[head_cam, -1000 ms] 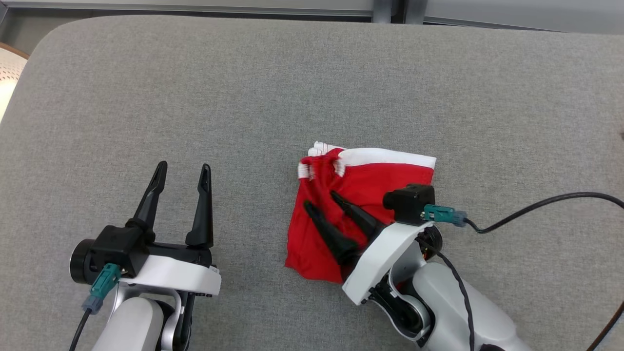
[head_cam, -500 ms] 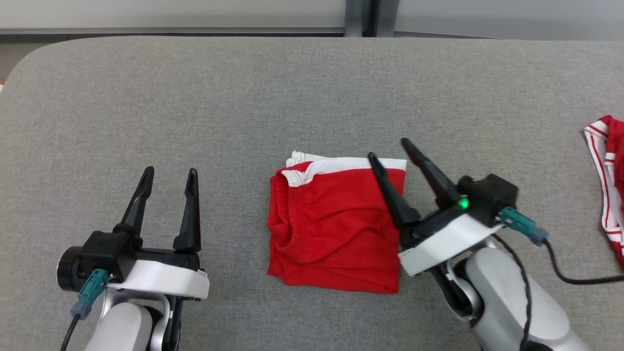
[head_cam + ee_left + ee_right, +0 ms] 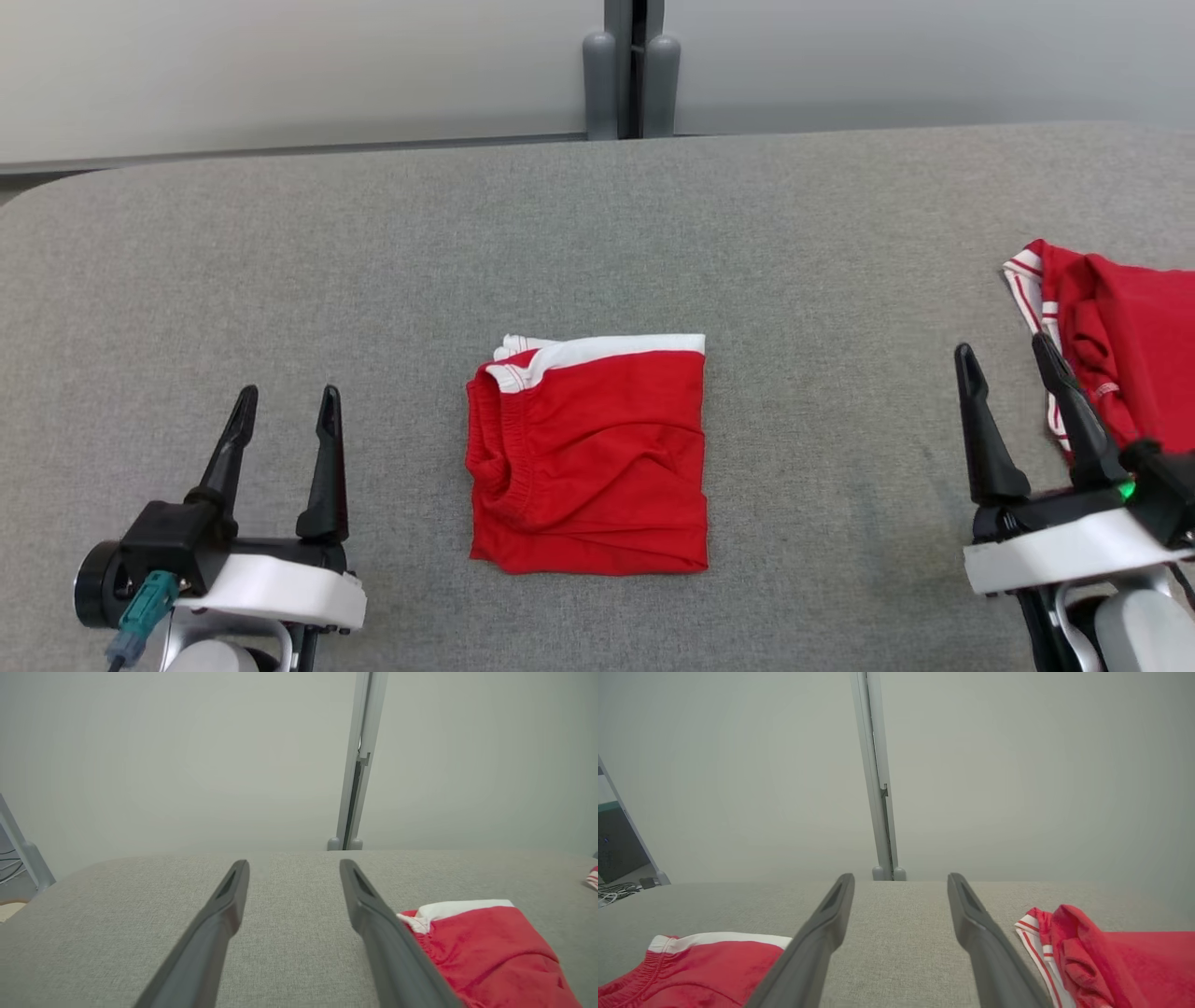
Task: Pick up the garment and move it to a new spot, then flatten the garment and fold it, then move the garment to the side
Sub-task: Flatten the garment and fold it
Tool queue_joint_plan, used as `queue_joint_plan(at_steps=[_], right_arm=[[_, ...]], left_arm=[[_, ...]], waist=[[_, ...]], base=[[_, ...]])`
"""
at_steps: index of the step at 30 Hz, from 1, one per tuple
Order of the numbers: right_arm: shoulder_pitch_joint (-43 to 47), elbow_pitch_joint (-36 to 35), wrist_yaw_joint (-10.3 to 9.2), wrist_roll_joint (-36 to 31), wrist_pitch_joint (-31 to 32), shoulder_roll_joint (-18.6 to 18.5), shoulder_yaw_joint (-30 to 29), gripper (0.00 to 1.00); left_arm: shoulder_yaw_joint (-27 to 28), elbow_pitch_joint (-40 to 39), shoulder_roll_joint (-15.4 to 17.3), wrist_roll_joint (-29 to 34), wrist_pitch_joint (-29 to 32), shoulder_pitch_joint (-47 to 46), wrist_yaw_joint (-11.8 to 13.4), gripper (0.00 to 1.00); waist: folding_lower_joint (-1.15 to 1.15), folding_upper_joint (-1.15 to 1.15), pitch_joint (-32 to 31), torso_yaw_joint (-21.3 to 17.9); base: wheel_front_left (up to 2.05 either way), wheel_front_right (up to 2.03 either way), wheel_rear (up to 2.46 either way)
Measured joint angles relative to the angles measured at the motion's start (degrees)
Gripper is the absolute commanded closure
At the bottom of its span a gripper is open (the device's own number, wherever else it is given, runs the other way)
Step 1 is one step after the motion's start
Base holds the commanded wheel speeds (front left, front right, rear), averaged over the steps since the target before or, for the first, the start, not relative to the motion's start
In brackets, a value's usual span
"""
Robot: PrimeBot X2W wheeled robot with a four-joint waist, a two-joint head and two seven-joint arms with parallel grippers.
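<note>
The garment [image 3: 588, 457], red shorts with a white side stripe, lies folded into a neat square in the middle of the grey table [image 3: 373, 280]; it also appears at the lower right of the left wrist view [image 3: 486, 947] and lower left of the right wrist view [image 3: 691, 966]. My left gripper [image 3: 285, 406] stands open at the lower left, well clear of the garment, nothing between its fingers [image 3: 224, 914]. At the lower right my right gripper [image 3: 1006, 359] is open and empty, apart from the folded garment.
A second red garment with white stripes [image 3: 1111, 345] lies crumpled at the table's right edge, just beside my right gripper's fingers [image 3: 1087, 956]. A pale wall with a grey vertical post [image 3: 631, 70] runs behind the table's far edge.
My right gripper has let go of the garment, opened and drawn back to the lower right. The camera has tilted up, bringing the wall and the second garment into view.
</note>
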Motion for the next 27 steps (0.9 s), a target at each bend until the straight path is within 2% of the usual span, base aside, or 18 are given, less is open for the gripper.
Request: queue_joint_plan(at_steps=[5, 16, 27], right_arm=[[5.4, -5.0, 0.00, -1.8, 3.4, 0.8, -2.9, 0.00], [14.7, -11.8, 0.00, -3.8, 9.7, 2.3, -5.2, 0.00], [17.2, -14.0, 0.00, -4.1, 12.1, 3.1, -6.3, 0.00]], left_arm=[[0.0, 0.0, 0.7, -0.4, 0.7, 2.6, 0.2, 0.00], [-0.6, -1.4, 2.2, -0.9, 2.9, 9.2, 1.1, 0.00], [-0.8, -3.3, 3.2, -0.9, 4.3, 10.8, 2.1, 0.00]], waist=[[0.00, 0.00, -3.1, -0.8], [0.00, 0.00, -10.5, -1.6], [0.00, 0.00, -11.8, -1.8]], base=[[0.00, 0.00, 0.00], [0.00, 0.00, 0.00], [0.00, 0.00, 0.00]])
